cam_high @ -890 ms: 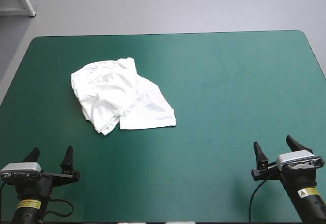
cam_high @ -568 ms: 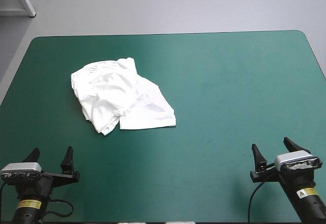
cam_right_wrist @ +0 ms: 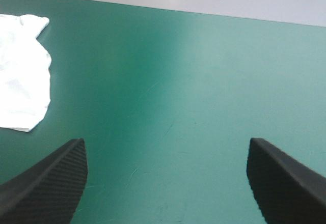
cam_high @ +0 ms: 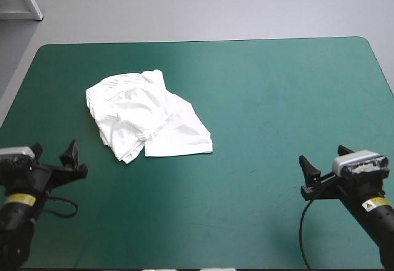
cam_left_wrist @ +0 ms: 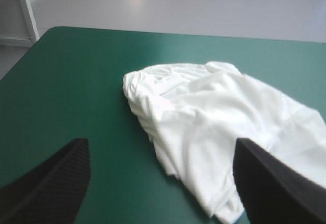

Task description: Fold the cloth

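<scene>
T-shirt (cam_high: 148, 116) lying crumpled, upper left of high view, on teal-green cover (cam_high: 277, 86). Left gripper (cam_high: 54, 154) hovering lower left, jaws apart, empty. Right gripper (cam_high: 325, 161) lower right, likewise apart, well off cloth. Likely best: aiming for separate hem corners, pinching single layer.

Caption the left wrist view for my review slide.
Open left gripper faces the crumpled white T-shirt lying ahead on the teal-green cover.

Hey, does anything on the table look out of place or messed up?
Nothing spilled or damaged. The T-shirt lies crumpled and askew on the table's left half, not spread flat. The left gripper and right gripper are open, clear of it.
</scene>
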Tool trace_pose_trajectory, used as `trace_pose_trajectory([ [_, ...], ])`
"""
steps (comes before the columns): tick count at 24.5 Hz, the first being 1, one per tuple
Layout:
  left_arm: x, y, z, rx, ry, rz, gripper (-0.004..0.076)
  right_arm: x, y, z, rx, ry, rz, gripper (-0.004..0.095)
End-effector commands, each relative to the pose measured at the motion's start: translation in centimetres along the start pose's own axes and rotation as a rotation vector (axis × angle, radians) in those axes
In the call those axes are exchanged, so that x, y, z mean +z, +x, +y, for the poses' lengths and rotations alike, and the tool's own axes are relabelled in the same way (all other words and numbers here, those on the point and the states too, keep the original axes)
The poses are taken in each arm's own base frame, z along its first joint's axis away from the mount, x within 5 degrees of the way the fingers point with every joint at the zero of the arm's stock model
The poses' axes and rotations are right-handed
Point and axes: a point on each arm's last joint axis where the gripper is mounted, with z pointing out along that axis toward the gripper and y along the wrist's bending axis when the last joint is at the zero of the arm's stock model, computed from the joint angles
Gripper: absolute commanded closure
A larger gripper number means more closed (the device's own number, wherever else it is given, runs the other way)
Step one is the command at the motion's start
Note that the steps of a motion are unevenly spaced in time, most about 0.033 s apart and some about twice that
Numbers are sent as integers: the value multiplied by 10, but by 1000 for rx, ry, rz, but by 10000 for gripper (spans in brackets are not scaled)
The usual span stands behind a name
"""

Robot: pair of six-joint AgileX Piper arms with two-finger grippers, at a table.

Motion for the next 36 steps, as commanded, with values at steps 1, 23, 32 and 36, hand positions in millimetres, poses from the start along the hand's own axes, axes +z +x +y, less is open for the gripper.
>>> trace_pose_trajectory([
  [1,36,-72,-3,-65,11,-39,167,19,-39,-1,35,-55,78,122],
  [23,333,-55,47,-261,-39,417,167,35,-60,10,139,-236,265,193],
  [32,361,-19,55,-180,-57,503,172,46,-62,14,185,-312,253,193],
  [36,365,-12,56,-161,-63,521,266,63,-59,20,176,-349,280,194],
])
